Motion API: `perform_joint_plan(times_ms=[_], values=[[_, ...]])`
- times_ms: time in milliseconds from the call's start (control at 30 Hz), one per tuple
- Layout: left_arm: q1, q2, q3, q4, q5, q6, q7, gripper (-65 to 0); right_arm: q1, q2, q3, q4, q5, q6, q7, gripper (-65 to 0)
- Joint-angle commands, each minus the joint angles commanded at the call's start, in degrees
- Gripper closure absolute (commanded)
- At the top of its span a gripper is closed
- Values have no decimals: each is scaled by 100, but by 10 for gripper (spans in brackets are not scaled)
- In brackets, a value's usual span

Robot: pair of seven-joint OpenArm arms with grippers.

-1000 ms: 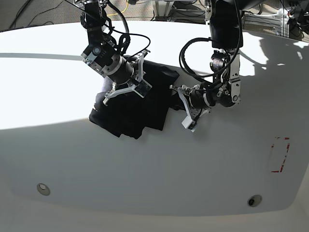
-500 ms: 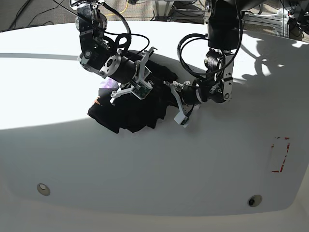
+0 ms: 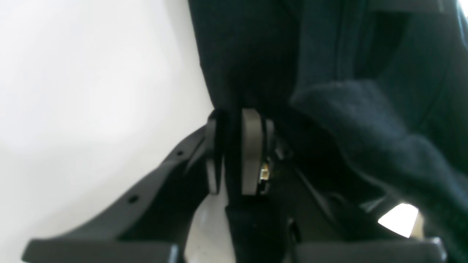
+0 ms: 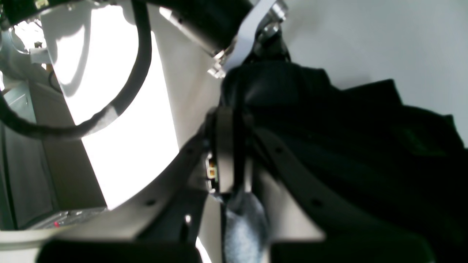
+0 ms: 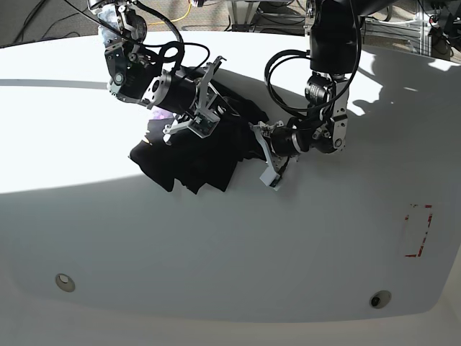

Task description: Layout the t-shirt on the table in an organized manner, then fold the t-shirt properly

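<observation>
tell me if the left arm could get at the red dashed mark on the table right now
Probably not freely. The way across the table to the red dashed mark is bare, but the left gripper is shut on the t-shirt, so it would drag cloth along.

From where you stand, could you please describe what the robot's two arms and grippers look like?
Both arms are black, jointed tubes with silver-grey metal brackets at the wrists and looping black cables alongside. The left gripper and the right gripper have pale grey, angular finger frames. Seen close from the wrist cameras, the fingers are flat grey pads on dark, hole-punched supports. No markings are readable.
</observation>
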Motion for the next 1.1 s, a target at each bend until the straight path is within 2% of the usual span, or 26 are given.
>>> perform_joint_plan(times_ms=[167, 367, 433, 533, 633, 767, 933, 1100], values=[[0, 0, 0, 0, -9, 0, 0, -82, -9, 123, -343, 0, -26, 0, 0, -2], [9, 0, -9, 44, -18, 0, 0, -82, 0, 88, -730, -70, -53, 0, 0, -2], [9, 0, -9, 53, -70, 0, 9, -82, 18, 35, -774, -149, -53, 0, 0, -2], [18, -26, -9, 53, -404, 0, 26, -81, 35, -53, -818, -316, -62, 0, 0, -25], [9, -114, -9, 62, -686, 0, 35, -81, 35, -149, -800, -466, -202, 0, 0, -105], [18, -378, -9, 290, -1152, 0, 44, -81, 0, -325, -791, -545, -703, 0, 0, -292], [26, -677, 0, 774, -1530, 0, 290, -81, -62, -334, -800, -448, -1002, 0, 0, -453], [26, -1090, -18, 1609, -1908, 0, 466, -81, -158, -202, -554, 44, -1011, 0, 0, -482]])
